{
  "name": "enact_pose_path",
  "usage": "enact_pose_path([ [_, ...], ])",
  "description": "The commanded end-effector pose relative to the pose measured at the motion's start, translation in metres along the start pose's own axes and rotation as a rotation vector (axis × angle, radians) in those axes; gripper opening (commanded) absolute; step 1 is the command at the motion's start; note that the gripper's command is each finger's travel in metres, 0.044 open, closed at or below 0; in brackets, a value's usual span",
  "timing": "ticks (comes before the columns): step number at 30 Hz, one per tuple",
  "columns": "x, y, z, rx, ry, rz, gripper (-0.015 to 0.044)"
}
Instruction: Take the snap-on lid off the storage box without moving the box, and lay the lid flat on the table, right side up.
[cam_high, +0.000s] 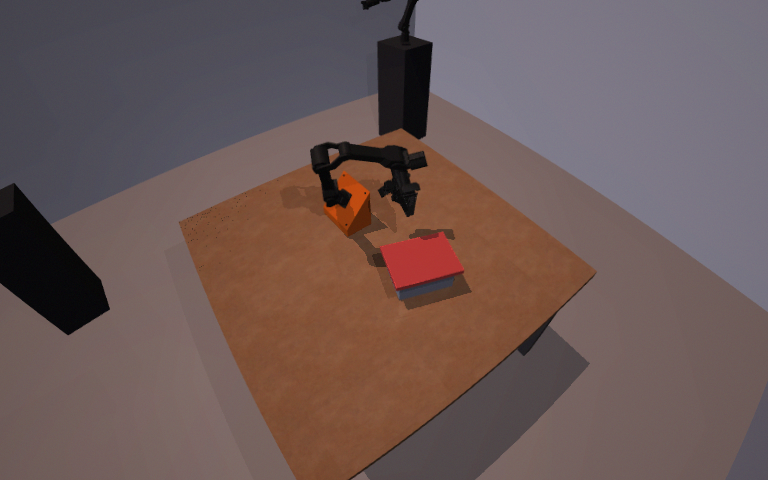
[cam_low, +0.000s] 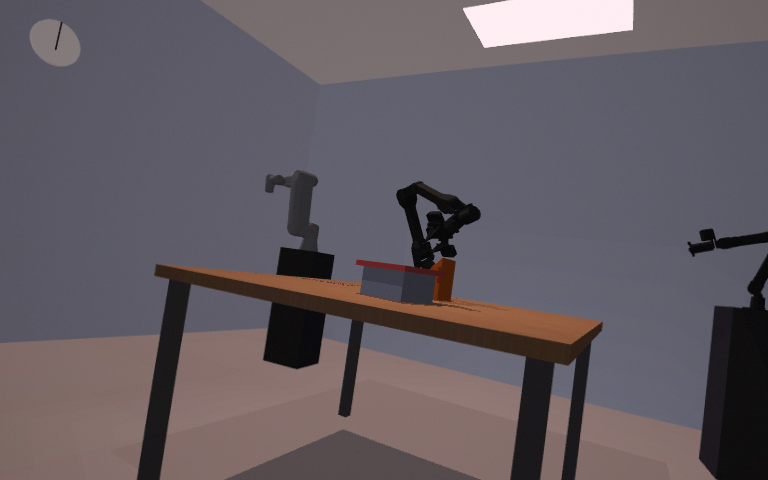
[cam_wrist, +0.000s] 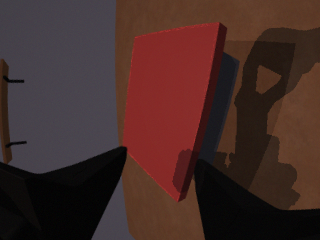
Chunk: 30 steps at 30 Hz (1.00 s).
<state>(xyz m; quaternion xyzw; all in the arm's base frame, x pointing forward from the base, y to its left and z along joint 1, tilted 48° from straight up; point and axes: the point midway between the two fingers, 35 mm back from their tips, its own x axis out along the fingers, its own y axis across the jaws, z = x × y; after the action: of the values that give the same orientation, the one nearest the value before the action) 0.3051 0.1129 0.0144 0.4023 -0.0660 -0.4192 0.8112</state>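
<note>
The red lid (cam_high: 421, 260) (cam_low: 390, 266) (cam_wrist: 165, 95) lies flat on top of the blue-grey storage box (cam_high: 425, 287) (cam_low: 417, 287) (cam_wrist: 225, 102), its rim overhanging the walls. The box stands on the wooden table (cam_high: 317, 339) (cam_low: 509, 328). My gripper (cam_high: 408, 211) (cam_wrist: 162, 159) is partly open and empty. It hangs above the table, on the arm-base side of the box, with its fingers slanting forward and down toward the box. In the wrist view the near corner of the lid shows between and beyond the fingertips, and I see no contact. The lid's snap edges are not visible.
The orange wedge-shaped mount (cam_high: 356, 212) (cam_low: 446, 280) under my arm's base stands close behind the box. Black pedestals (cam_high: 404, 90) (cam_low: 300, 311) stand off the table, and other arms stand on some of them. The arm's shadow falls beside the box.
</note>
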Motion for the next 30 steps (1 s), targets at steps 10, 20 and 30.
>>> enact_pose_path([
  [10,0.032,-0.038,0.002,-0.009,-0.008,0.010,0.0235],
  [20,0.039,-0.041,-0.002,-0.008,-0.004,-0.001,0.0235],
  [30,0.054,-0.044,-0.007,-0.006,0.002,-0.014,0.0235],
])
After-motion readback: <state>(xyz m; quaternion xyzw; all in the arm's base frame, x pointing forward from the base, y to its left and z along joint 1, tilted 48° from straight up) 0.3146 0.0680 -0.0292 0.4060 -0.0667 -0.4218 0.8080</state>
